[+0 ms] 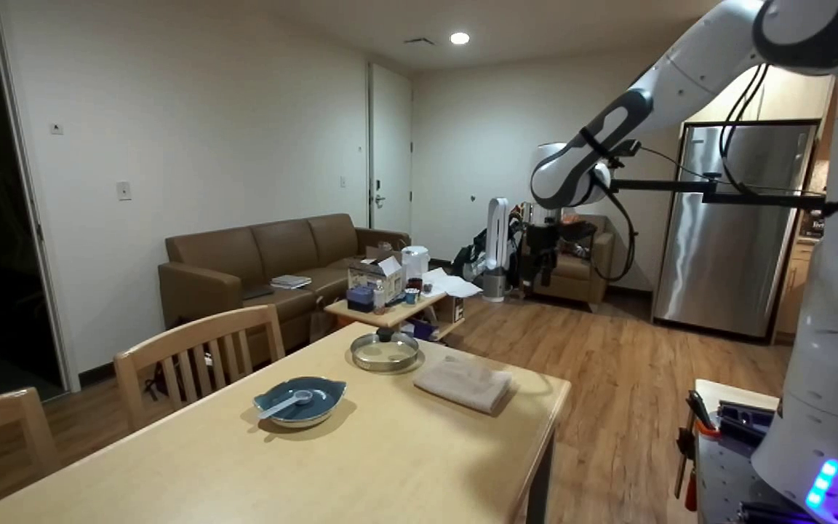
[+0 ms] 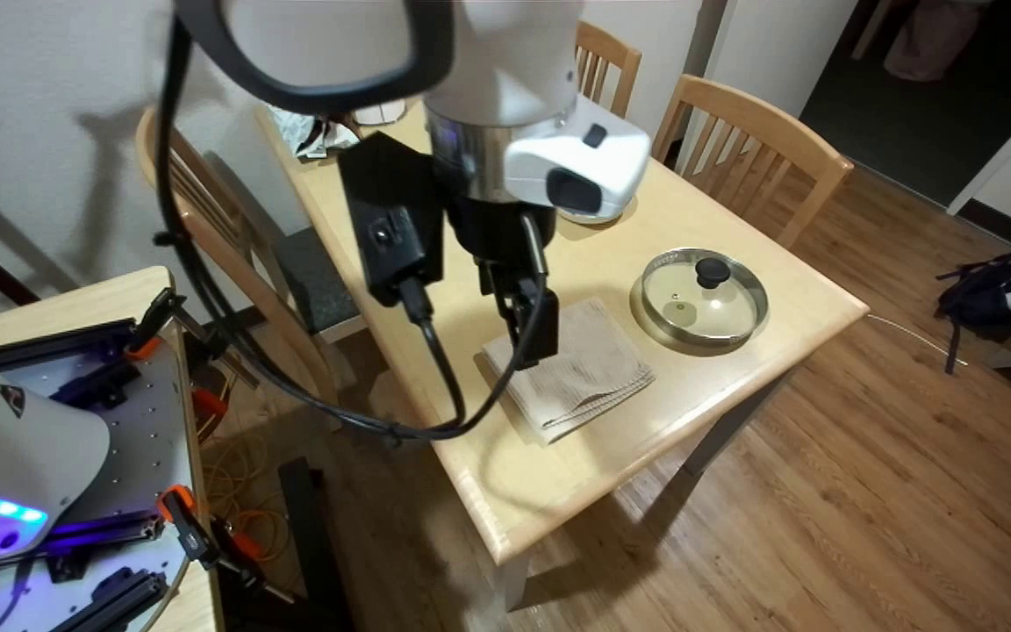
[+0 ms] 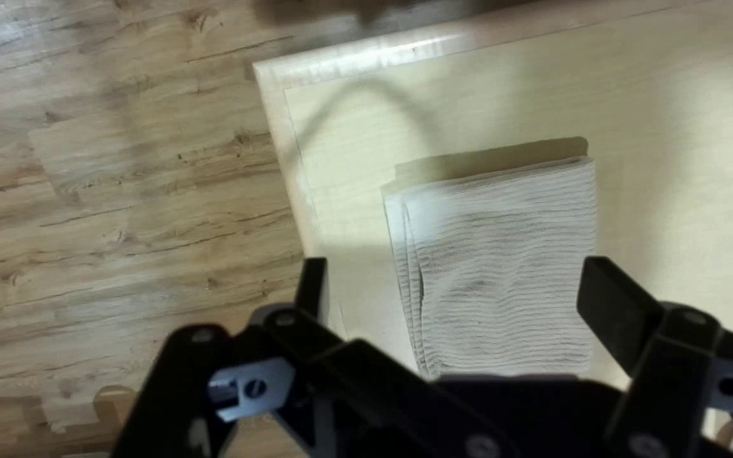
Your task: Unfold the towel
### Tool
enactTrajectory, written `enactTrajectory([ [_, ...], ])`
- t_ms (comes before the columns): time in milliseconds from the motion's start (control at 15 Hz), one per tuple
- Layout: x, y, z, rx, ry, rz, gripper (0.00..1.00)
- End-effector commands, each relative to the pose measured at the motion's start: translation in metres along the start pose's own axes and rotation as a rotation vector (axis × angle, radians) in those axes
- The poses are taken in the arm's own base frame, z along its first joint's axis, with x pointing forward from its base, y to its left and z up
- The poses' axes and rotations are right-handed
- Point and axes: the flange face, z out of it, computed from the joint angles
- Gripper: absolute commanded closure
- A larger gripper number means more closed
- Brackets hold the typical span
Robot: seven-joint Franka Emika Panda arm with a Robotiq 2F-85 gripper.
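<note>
The towel (image 3: 513, 254), off-white and ribbed, lies folded into a flat rectangle near a corner of the table in both exterior views. Its layered edges (image 3: 412, 286) show along the left side in the wrist view, with a slight gap between layers. Above the towel hangs my gripper (image 3: 455, 264), its fingers spread wide with only air between them. From an exterior view, the gripper (image 2: 527, 338) covers part of the towel (image 2: 589, 377); elsewhere it appears raised well clear of the table (image 1: 419, 451).
A glass lid (image 2: 703, 298) with a black knob sits close beside the towel. Farther along the table is a blue dish (image 1: 321, 407) holding a light spoon (image 1: 284, 405). Wooden chairs (image 1: 204, 356) line one long side. The table's corner edge (image 3: 290, 165) is near the towel.
</note>
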Motion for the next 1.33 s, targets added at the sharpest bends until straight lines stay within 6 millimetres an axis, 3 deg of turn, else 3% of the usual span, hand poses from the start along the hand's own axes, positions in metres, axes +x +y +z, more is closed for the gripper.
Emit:
enactTrajectory([
  [0,0.055,0.029,0.051,-0.023,-0.08,-0.011,0.0],
  [133,0.068,0.054,0.088,-0.05,-0.157,0.026,0.0],
  [200,0.065,0.066,0.094,-0.053,-0.219,0.054,0.0],
  [267,0.053,0.044,0.076,-0.047,-0.142,0.037,0.0],
  [400,0.059,0.063,0.1,-0.051,-0.198,0.061,0.0],
  [533,0.062,0.067,0.104,-0.053,-0.206,0.066,0.0],
  [667,0.068,0.058,0.106,-0.061,-0.214,0.009,0.0],
  [867,0.106,0.039,0.124,-0.009,-0.244,-0.089,0.0],
  [1067,0.138,0.02,0.155,-0.016,-0.296,-0.156,0.0],
  [1267,0.155,0.015,0.187,-0.013,-0.376,-0.198,0.0],
])
